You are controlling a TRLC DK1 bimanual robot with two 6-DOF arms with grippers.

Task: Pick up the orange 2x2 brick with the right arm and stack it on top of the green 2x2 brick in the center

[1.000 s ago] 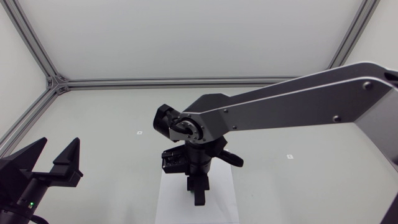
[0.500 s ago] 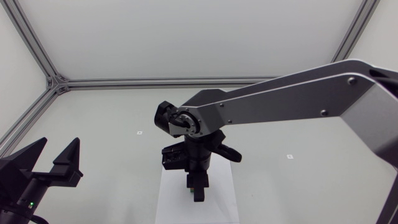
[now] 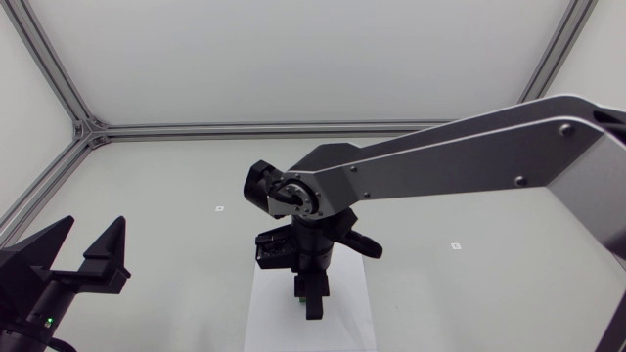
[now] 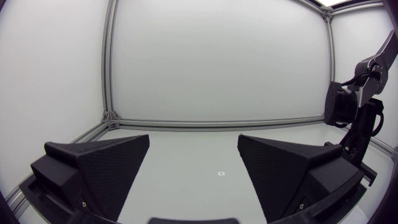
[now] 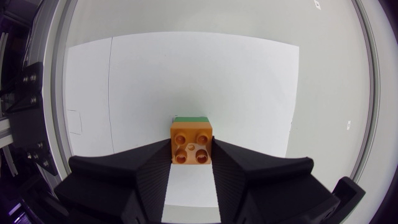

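The right gripper [image 5: 191, 152] squeezes the orange brick [image 5: 191, 140] by two flat sides, right above the green brick [image 5: 190, 118]. The orange brick looks light, hard and smooth, so holding its sides seems best.

Our right arm [image 3: 440, 161] shifted a little over white sheet [image 3: 266, 323]: long silver link swung in, then eased partway back. Our right gripper [image 3: 312, 305], orange 2x2 brick [image 5: 191, 144] in it, moved a tiny bit. In head view, green 2x2 brick [image 5: 191, 118] now peeks out beside gripper; one second ago it was hidden.
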